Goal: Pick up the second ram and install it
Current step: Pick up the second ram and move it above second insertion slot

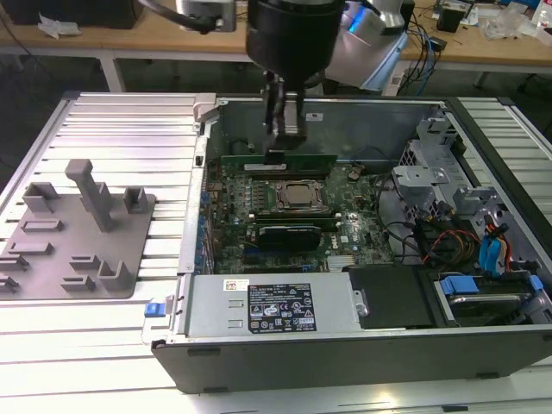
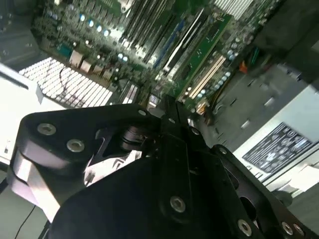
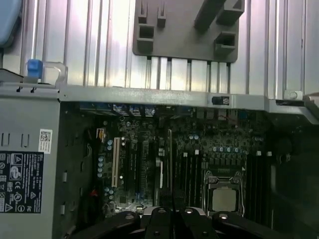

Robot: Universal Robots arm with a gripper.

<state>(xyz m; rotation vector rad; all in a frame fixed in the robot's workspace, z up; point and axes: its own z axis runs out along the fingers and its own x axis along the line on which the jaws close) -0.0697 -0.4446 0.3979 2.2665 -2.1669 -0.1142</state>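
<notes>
Hand (image 1: 276,152), seen from the exterior view, grips the second ram (image 1: 312,164) upright.

Second ram (image 1: 315,162) green, chips seemingly dark; tray (image 1: 138,243) grey; gripper (image 1: 278,152) black.

The second ram (image 1: 310,160) is a long, thin green stick with a pale label near its middle. In the exterior view it hangs level in the air above the motherboard (image 1: 349,226). My pincer (image 1: 278,148) pinches its top edge.
</notes>
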